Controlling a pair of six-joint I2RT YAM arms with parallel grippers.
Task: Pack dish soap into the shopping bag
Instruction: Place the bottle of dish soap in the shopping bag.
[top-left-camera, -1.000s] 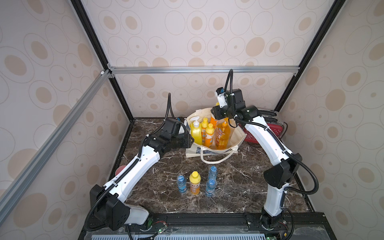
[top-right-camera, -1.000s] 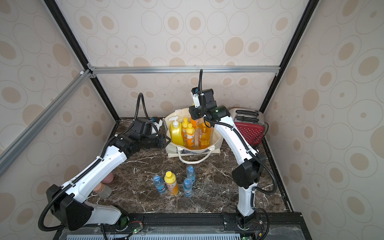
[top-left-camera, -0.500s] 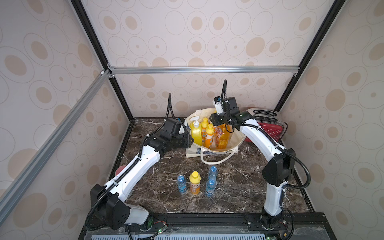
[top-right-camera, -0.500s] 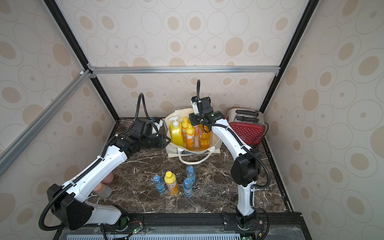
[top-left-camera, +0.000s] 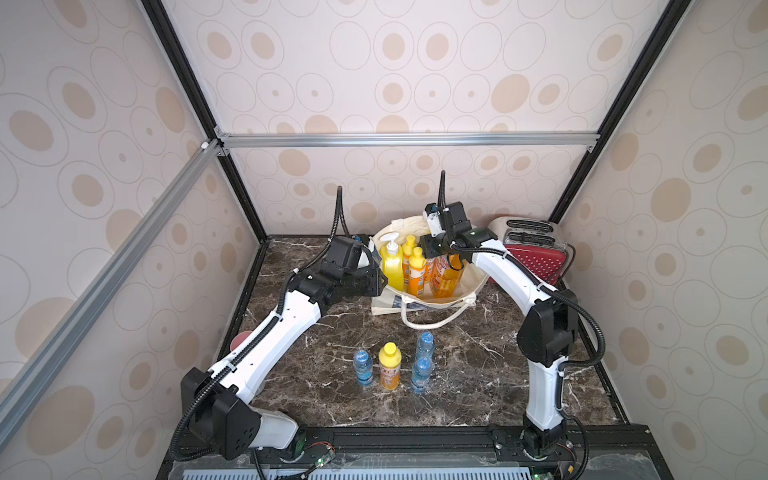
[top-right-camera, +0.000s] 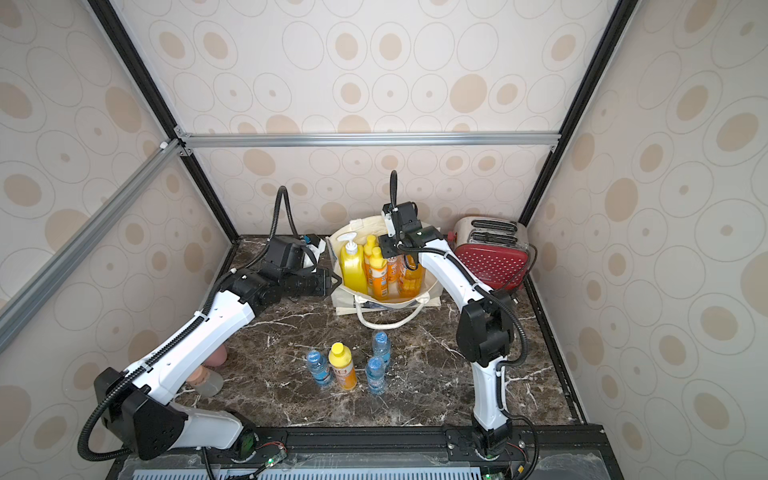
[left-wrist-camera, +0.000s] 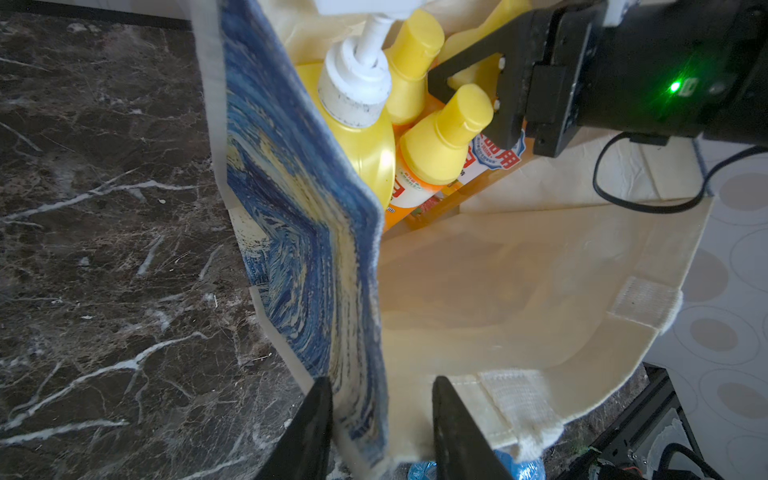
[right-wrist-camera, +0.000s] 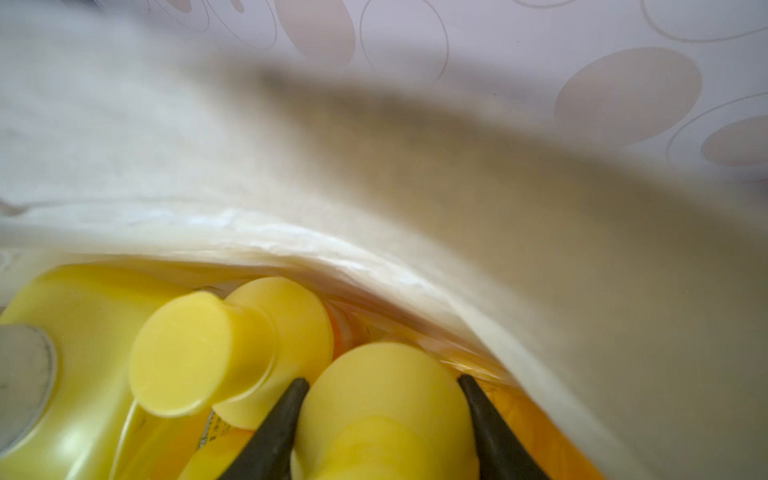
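The shopping bag (top-left-camera: 401, 227), a cream tote with a blue swirl print (left-wrist-camera: 307, 232), stands open at the back of the table. Inside it are a big yellow pump bottle of dish soap (top-left-camera: 392, 266), two small orange yellow-capped ones (top-left-camera: 417, 272) and an amber one (top-left-camera: 446, 274). My right gripper (right-wrist-camera: 382, 380) reaches into the bag from above, shut on the yellow cap of another small bottle (right-wrist-camera: 382, 415). My left gripper (left-wrist-camera: 380, 386) is part open around the bag's printed side wall at the rim. One more small soap bottle (top-left-camera: 390, 365) stands on the table in front.
Three blue-capped water bottles (top-left-camera: 363, 368) (top-left-camera: 424, 345) (top-left-camera: 420, 374) stand around the loose soap bottle. A red dotted toaster (top-left-camera: 536, 253) sits right of the bag. A white rope handle (top-left-camera: 436, 322) lies on the marble. Pinkish items (top-right-camera: 208, 374) sit by the left arm.
My right gripper has come down and slightly left, lowering the small bottle into the bag. The left arm has stayed at the bag's rim.
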